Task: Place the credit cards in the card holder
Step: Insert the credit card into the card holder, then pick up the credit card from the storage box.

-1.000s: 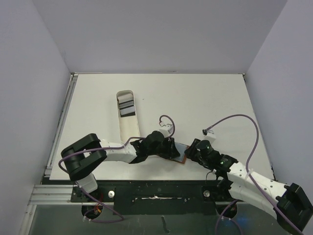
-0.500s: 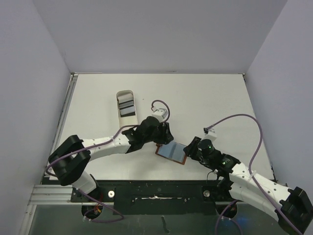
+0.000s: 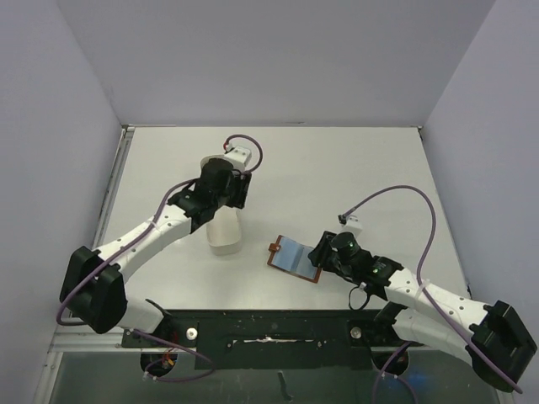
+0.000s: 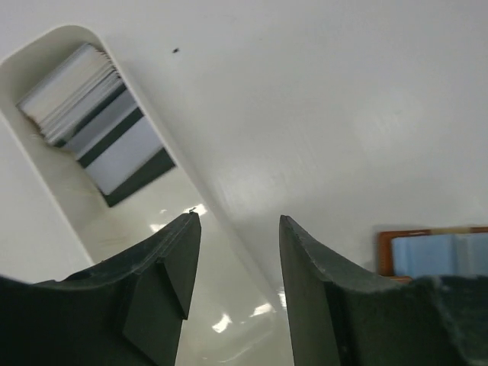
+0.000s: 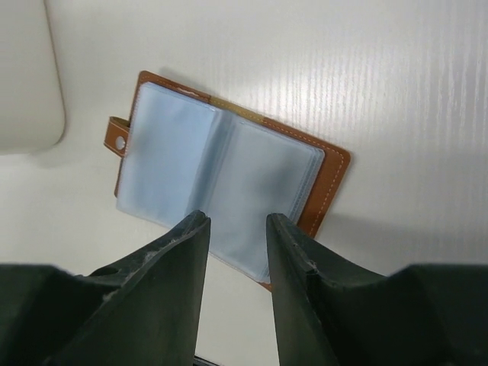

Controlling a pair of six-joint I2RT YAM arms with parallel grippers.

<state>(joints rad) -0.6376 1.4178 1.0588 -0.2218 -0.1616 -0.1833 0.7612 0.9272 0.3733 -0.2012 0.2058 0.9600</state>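
Broadly, the white table (image 3: 354,168) carries everything; the long white tray (image 3: 224,238) lies left of centre, and the left gripper (image 4: 238,223) hovers over it, jaws apart and empty; the right gripper (image 5: 237,221) hangs above the card holder (image 5: 229,164), jaws likewise parted, gripping nothing; the card holder lies open and flat near the tray's near end, pale blue pockets up, tab toward the tray; the credit cards (image 4: 91,114) sit stacked at one rounded end of the tray.
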